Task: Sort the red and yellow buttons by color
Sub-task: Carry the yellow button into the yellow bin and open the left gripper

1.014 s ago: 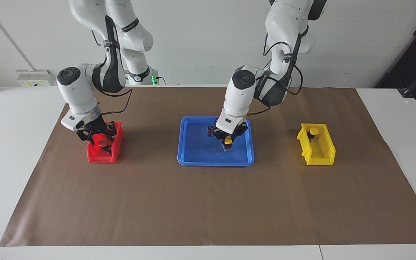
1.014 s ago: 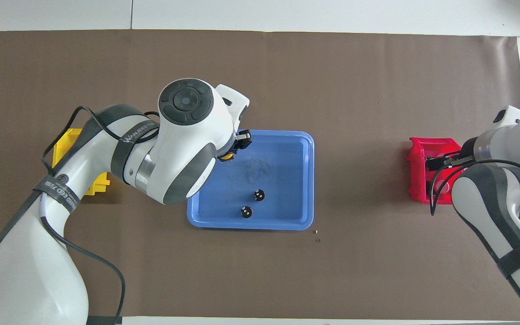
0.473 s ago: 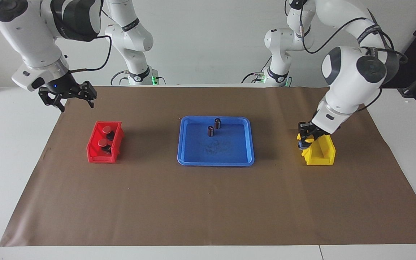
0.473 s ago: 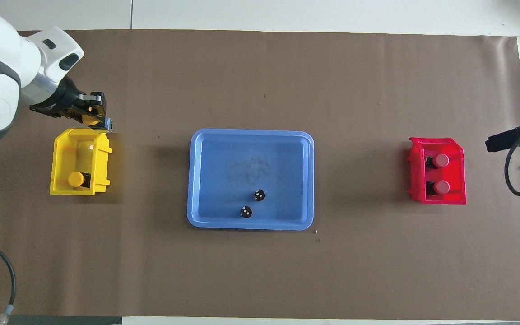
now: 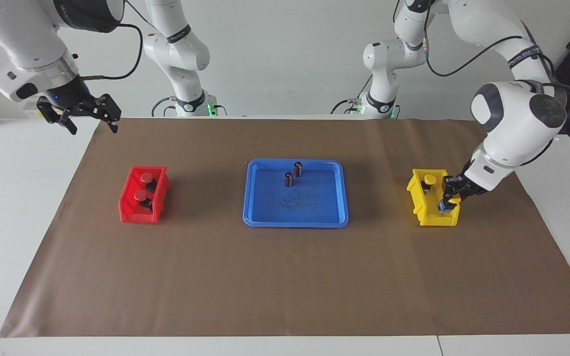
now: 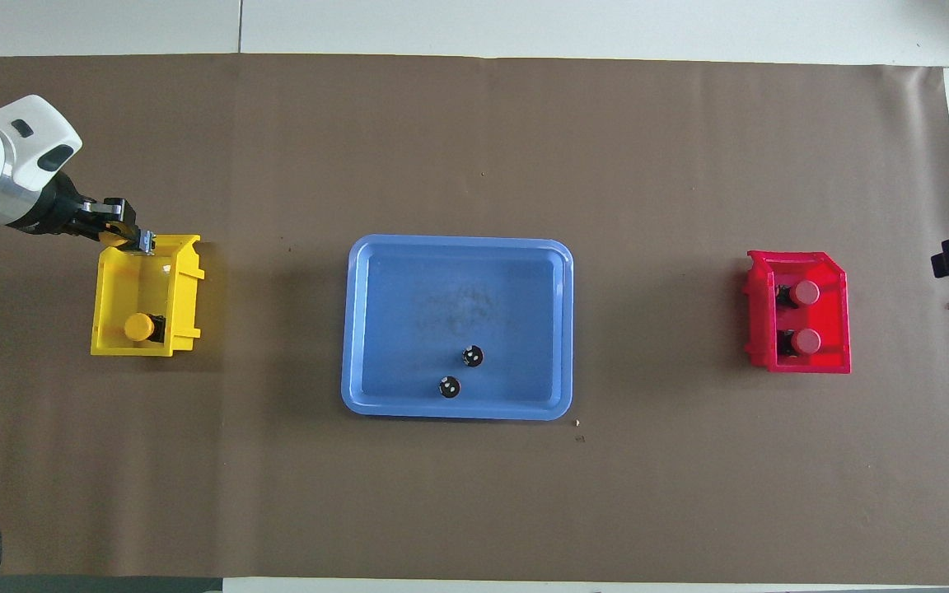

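Sorting nearly done: the right gripper waited in the air high above the red bin, its jaws spread wide and empty. In the red bin sat both red buttons, one nearer to the robots than the other. Two dark cylinders (capless, no part of the sort) stood in the nearer end of the blue tray. One yellow button lay in the nearer end of the yellow bin. The left gripper was low over that bin's farther end; whether its jaws held the second yellow button could not be told, though no button showed anywhere else. Judged from this, only that last drop was left.
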Controlling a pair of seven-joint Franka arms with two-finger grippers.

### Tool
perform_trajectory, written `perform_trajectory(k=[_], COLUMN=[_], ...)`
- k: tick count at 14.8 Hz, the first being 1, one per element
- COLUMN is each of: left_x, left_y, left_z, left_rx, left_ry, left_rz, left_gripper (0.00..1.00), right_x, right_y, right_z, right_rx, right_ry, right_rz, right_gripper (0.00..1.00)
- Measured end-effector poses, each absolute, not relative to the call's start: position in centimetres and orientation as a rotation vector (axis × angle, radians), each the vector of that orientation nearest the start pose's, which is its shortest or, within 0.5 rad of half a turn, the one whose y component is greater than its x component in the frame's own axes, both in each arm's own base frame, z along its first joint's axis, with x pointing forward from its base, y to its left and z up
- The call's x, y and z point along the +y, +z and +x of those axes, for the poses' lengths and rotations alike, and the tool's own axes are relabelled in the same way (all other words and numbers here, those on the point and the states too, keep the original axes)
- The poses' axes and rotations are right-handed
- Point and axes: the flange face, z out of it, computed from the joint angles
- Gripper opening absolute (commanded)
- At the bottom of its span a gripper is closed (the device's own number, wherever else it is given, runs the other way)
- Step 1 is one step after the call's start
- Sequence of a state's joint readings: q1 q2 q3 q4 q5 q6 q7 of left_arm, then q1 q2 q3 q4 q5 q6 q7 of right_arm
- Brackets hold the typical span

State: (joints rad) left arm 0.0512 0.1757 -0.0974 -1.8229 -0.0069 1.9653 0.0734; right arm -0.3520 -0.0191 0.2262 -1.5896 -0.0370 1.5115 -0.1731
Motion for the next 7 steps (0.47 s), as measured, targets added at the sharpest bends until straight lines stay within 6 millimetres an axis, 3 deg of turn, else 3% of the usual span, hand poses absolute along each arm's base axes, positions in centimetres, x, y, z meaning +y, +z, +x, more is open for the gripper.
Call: perform_trajectory(k=[7], left_x=[-1.2], left_y=[38.9], left_z=[57.3], left_rx=[0.221], left_ry=[0.014], left_rz=[-3.152], left_gripper=[0.01], right_x=[-7.3], right_y=[62.5], right_z=[53.4], right_rx=[-0.058], right_ry=[0.092], right_rz=[-3.167], right_gripper=[1.0])
